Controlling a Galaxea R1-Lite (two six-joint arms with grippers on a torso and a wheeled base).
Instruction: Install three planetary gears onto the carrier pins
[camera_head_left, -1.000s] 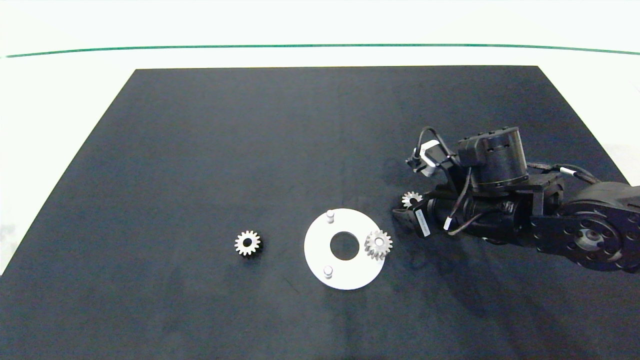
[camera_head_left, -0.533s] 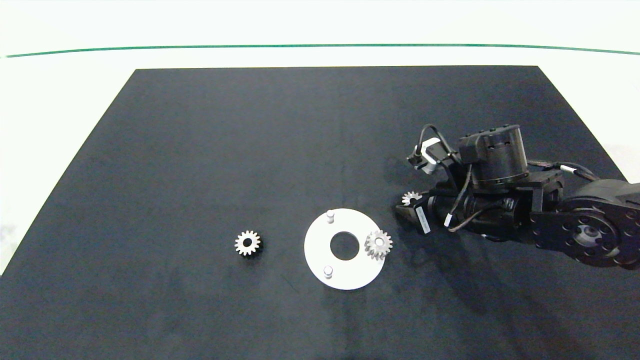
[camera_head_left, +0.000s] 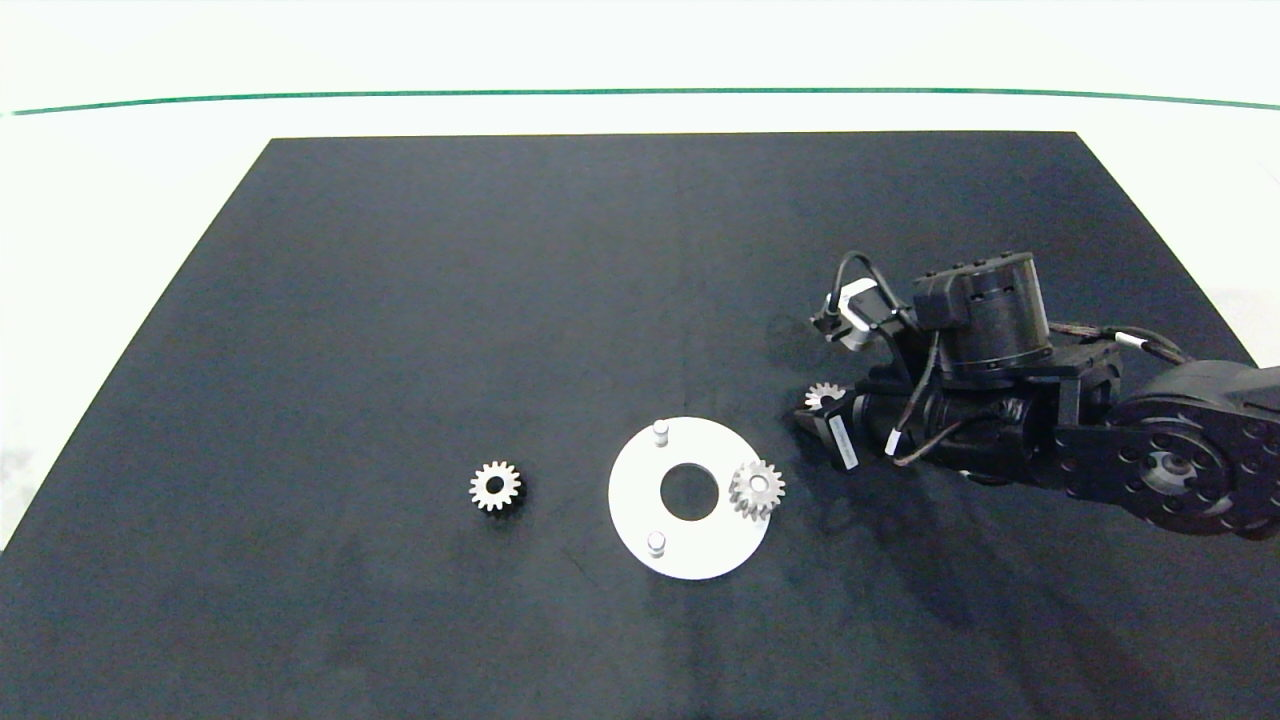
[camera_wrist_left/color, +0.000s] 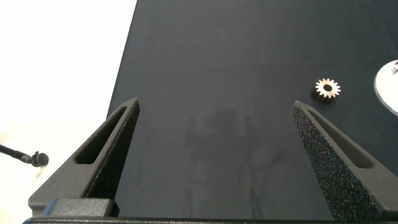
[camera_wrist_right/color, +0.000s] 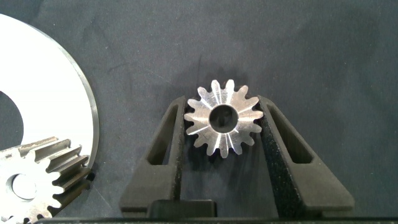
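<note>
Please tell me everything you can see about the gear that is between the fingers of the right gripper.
The gear is a small silvery metal spur gear with straight teeth and a round centre hole. It lies flat on the dark mat, just beyond the white disc. The right gripper has its two fingers pressed against the teeth on opposite sides. Nothing else touches it; it is not on a pin.
</note>
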